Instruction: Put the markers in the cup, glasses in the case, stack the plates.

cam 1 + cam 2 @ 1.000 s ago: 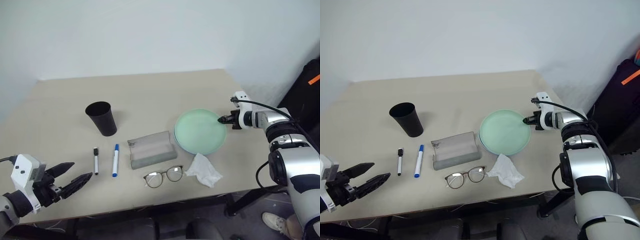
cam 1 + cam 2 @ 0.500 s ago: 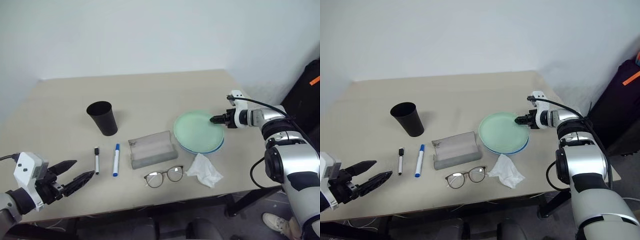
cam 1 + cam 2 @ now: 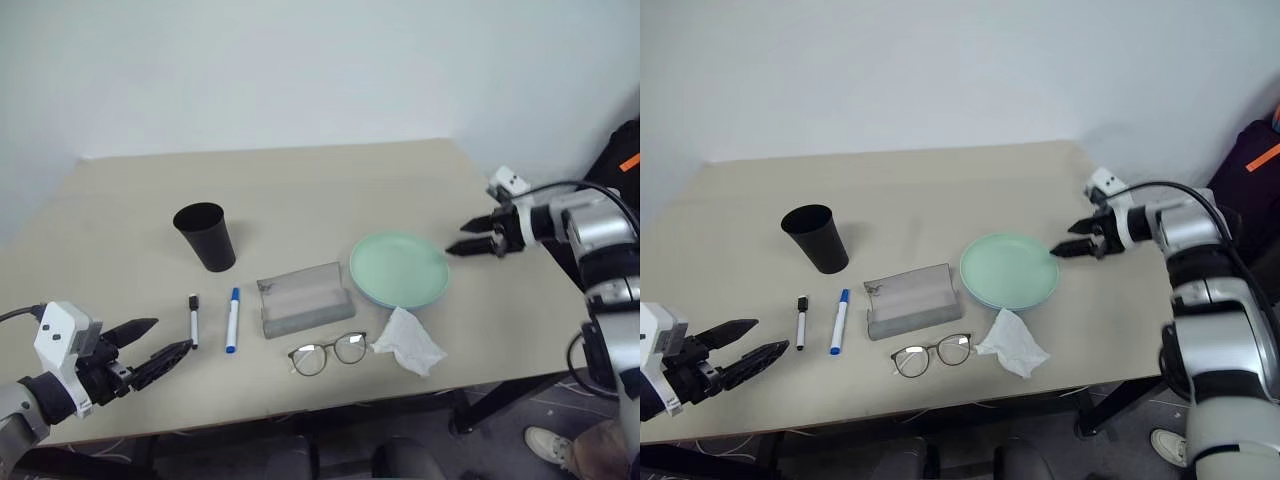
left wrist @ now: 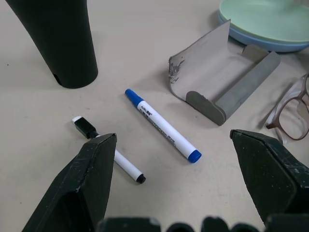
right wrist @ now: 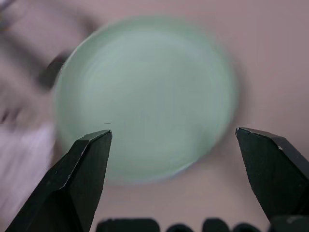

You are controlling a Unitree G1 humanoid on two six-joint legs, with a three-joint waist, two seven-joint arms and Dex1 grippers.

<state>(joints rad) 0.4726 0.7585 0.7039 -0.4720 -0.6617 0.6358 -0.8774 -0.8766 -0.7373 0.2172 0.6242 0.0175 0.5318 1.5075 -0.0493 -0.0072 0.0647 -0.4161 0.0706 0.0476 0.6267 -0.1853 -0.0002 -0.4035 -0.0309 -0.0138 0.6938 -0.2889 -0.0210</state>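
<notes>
The right claw (image 3: 478,244) hangs with its two black fingers spread apart and nothing between them, just off the right rim of the pale mint green plate (image 3: 398,268), clear of it. That plate sits on top of the light blue plate (image 4: 256,39), whose rim peeks out beneath it, the pair lying toward the right edge of the bench (image 3: 300,180). Just in front of the plates lies a crumpled white tissue (image 3: 407,342), and beside it, near the front edge, the glasses (image 3: 327,353) rest on the bench with lenses facing the front edge. Behind the glasses the grey case (image 3: 303,298) lies open and empty. Left of the case lie the blue-capped marker (image 3: 231,319) and the black-capped marker (image 3: 192,320), side by side but apart. The black cup (image 3: 205,236) stands upright behind them. The left claw (image 3: 148,342) hovers at the front left corner, fingers wide apart and empty, pointing toward the markers.
</notes>
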